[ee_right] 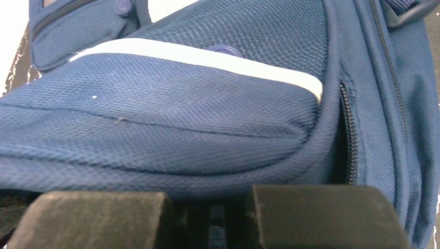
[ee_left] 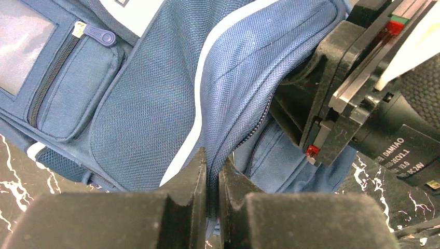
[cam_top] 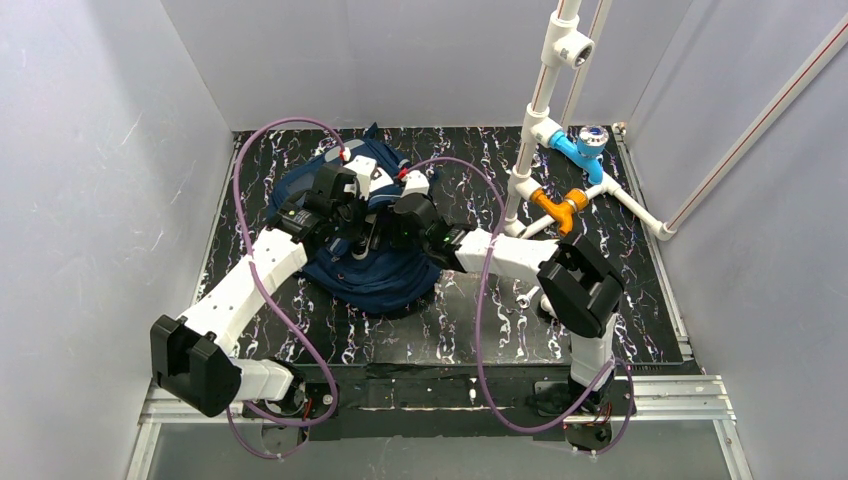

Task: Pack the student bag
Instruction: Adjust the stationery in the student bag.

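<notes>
Seen from the left wrist, the left jaws sit at the near edge, pressed almost together and pinching a fold of the student bag (ee_left: 145,104). The fold lies right beside an open zipper track (ee_left: 257,129). Either side of the jaws, under the bag, shows the black, white-veined counter (ee_left: 13,181). To the right of the jaws, the right arm's black wrist (ee_left: 358,93) leans against the bag's opening. Beyond the jaws and to their left is a small front pocket with a blue zipper pull (ee_left: 98,35).

Seen from the right wrist, the right jaws stand close together with a narrow gap. The bag's rolled edge lies directly above that gap (whether it is actually gripped cannot be told). Beyond these jaws a pale stripe (ee_right: 207,59) crosses the navy mesh fabric, and to their right a second zipper (ee_right: 347,135) runs upward.

From above, the bag lies on the counter with both arms reaching forward onto its middle, the two sets of jaws just beside each other. Purple cables (cam_top: 255,270) loop along the arms. Farther off, to the right of the right jaws, stands a white pipe frame (cam_top: 533,130) carrying a blue fitting (cam_top: 578,152) and an orange fitting (cam_top: 560,207).
</notes>
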Robot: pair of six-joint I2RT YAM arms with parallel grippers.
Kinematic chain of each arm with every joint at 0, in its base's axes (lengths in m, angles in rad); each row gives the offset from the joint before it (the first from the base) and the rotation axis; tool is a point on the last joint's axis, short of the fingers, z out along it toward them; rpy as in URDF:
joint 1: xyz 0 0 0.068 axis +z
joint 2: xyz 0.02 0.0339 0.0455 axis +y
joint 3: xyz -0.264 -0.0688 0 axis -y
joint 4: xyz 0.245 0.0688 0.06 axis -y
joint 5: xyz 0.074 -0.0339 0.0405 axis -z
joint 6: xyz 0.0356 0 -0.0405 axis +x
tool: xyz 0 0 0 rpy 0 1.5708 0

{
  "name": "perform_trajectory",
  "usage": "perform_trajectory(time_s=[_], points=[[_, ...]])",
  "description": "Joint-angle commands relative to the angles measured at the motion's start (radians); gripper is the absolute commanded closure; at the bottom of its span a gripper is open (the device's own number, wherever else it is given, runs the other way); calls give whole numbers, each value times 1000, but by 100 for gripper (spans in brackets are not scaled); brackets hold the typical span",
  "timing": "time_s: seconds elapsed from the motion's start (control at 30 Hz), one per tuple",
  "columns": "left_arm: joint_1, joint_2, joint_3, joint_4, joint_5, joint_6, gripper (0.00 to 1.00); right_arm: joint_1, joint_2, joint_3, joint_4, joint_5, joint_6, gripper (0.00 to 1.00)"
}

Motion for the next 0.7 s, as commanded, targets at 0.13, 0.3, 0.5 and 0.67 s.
perform_trajectory(time_s=[0.13,0.3,0.5,0.67], points=[[-7,-108,41,26,60,-42,100,-15,-156,1,-14,-101,203,60],[-7,-107,42,30,67,-51,100,-12,-124,43,19,-239,469,47],[-7,-113,52,39,69,-38,100,8,-96,67,-42,-167,611,43],[-7,-118,51,34,61,-20,100,21,-67,107,-83,-134,612,41]])
